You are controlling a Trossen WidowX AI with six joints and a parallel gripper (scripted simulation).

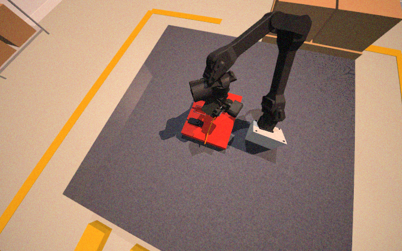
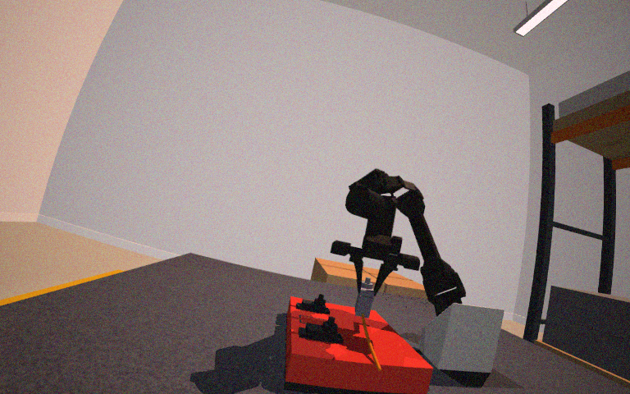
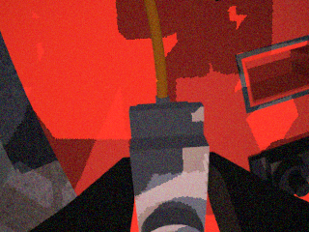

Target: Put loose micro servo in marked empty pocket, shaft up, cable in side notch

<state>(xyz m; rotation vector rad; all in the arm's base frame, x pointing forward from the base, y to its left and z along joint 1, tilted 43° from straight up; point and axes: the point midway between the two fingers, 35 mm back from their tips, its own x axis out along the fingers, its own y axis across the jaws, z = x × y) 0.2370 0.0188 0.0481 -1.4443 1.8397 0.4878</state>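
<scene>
room: beige floor with yellow tape lines (image 1: pixel 74 112) at left, dark grey mat (image 1: pixel 207 192) in the middle, cardboard boxes (image 1: pixel 341 17) past its far edge, dark shelf frame (image 2: pixel 548 222) at right in the exterior view. plain grey wall behind, one ceiling strip light (image 2: pixel 540 16).

on the mat: red deck (image 2: pixel 344 353), then the grey base block (image 2: pixel 464 334) carrying the arm just to its right. two black servos (image 2: pixel 320 331) already sit in the deck's left side. marked empty pocket (image 3: pixel 277 72) shows as an outlined recess in the wrist view, up and right of the held part.

gripper (image 2: pixel 369 290) points down over the deck, fingers pinched on the micro servo (image 2: pixel 364 300) and holding its grey body by the sides. servo hangs upright, shaft end up between the fingers, and the exterior view seems to show its bottom just above the deck surface, not in any pocket. orange cable (image 2: pixel 372 345) trails from its lower end across the deck toward the near edge. pocket is off to one side of the servo, not under it.
</scene>
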